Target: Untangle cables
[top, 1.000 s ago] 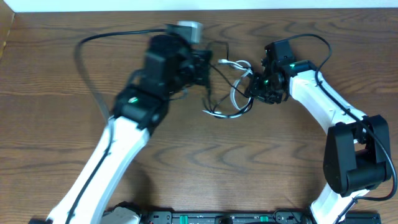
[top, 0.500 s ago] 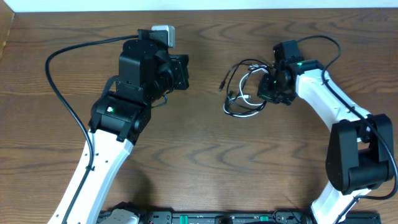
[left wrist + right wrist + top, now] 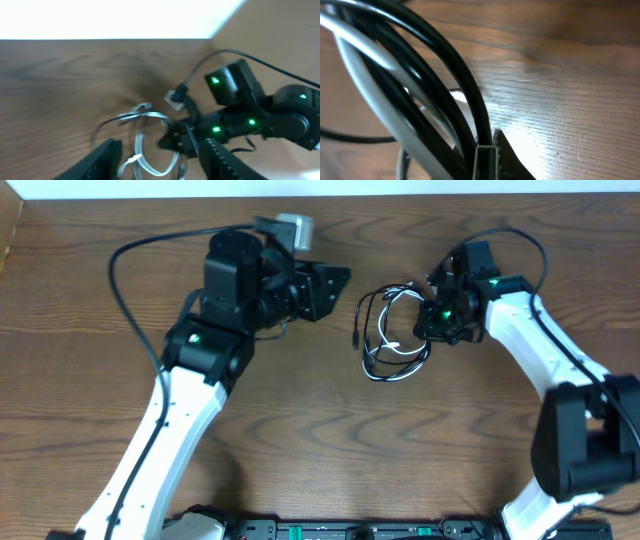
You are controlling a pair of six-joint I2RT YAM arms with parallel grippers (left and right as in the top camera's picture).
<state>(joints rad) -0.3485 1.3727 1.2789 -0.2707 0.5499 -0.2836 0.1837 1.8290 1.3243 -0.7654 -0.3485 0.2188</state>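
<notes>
The right gripper (image 3: pixel 432 326) is clamped onto the cables (image 3: pixel 386 348), which hang as a small tangle of loops above the wooden table (image 3: pixel 400 442), right of centre and towards the far edge. The grasp is at the right edge of the tangle. In the right wrist view, black cords (image 3: pixel 457 85) and a white cord (image 3: pixel 370 85) run together straight down to the finger (image 3: pixel 489 159); how tightly they are pinched is hidden there. A loose black end with a small plug (image 3: pixel 357 337) hangs out at the left side of the bundle. The left gripper (image 3: pixel 333 292) is spread wide, holding nothing, pointing towards the tangle but apart from it.
</notes>
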